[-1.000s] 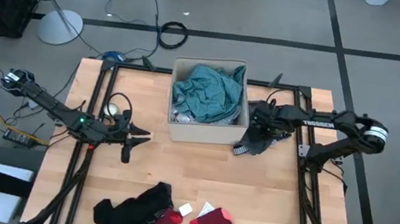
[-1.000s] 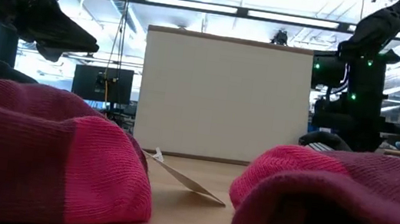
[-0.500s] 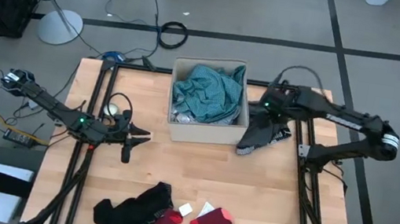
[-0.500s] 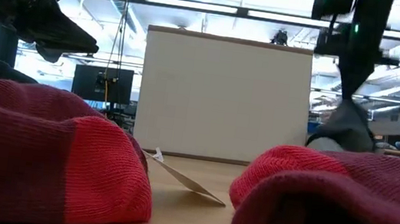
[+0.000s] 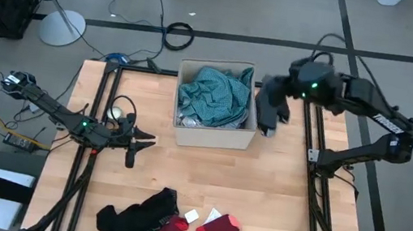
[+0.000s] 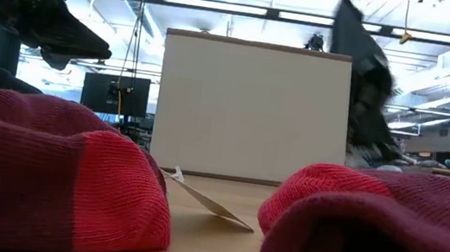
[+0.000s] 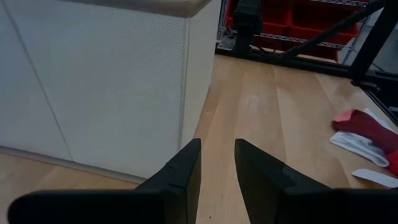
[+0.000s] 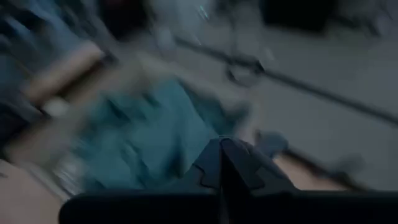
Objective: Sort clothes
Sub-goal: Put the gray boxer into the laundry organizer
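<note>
A tan cardboard box [image 5: 211, 137] with straight flat walls is seen standing at the far middle of the pale wooden worktop [image 5: 277, 192], its planks smooth and lightly grained. The box is filled with crumpled soft fabric: a teal garment [image 5: 214, 92] is heaped on top, and a patch of silvery white cloth [image 5: 187, 118] shows beneath it at the near left corner.

The right claw [image 5: 273, 93] is held raised just beside the box's right wall, its fingers pressed together on a dark garment [image 5: 266, 112] that hangs limp below it, clear of the worktop. In the low view the same dark cloth [image 6: 361, 83] is seen dangling in a long narrow fold beside the box's plain wall [image 6: 251, 112]. In the right wrist view the closed fingers [image 8: 242, 165] are seen above the blurred teal heap.

The left claw [image 5: 135, 142] is held low over the left side of the worktop, well apart from the box. Its two tapered dark fingers [image 7: 186, 171] are parted by a narrow gap, and nothing is held between them.

At the near edge a rumpled black garment [image 5: 139, 212] lies flat, touching a pair of ribbed maroon-and-red socks [image 5: 218, 230], with a small white card tag [image 5: 191, 216] between them.
</note>
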`<control>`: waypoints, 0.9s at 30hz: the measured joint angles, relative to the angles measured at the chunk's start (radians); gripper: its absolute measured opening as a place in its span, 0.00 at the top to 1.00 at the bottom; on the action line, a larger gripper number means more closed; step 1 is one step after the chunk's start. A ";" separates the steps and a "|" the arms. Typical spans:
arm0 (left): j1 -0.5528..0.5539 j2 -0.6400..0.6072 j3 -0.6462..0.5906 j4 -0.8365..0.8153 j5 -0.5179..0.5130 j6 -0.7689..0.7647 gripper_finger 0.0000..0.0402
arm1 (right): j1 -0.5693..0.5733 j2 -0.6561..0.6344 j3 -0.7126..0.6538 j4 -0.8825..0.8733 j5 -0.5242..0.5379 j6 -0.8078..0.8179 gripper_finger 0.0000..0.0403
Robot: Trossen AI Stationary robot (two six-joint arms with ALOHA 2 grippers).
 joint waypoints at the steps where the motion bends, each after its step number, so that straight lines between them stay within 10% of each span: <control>1: 0.000 0.000 0.000 0.000 -0.001 0.000 0.74 | 0.005 0.009 0.030 0.047 -0.001 -0.035 1.00; 15: 0.000 0.000 0.000 0.000 -0.003 0.000 0.74 | 0.005 0.262 0.291 0.676 -0.326 -0.388 1.00; 27: 0.000 0.000 0.000 -0.001 -0.003 0.000 0.74 | -0.060 0.492 0.318 0.131 -0.266 -0.280 1.00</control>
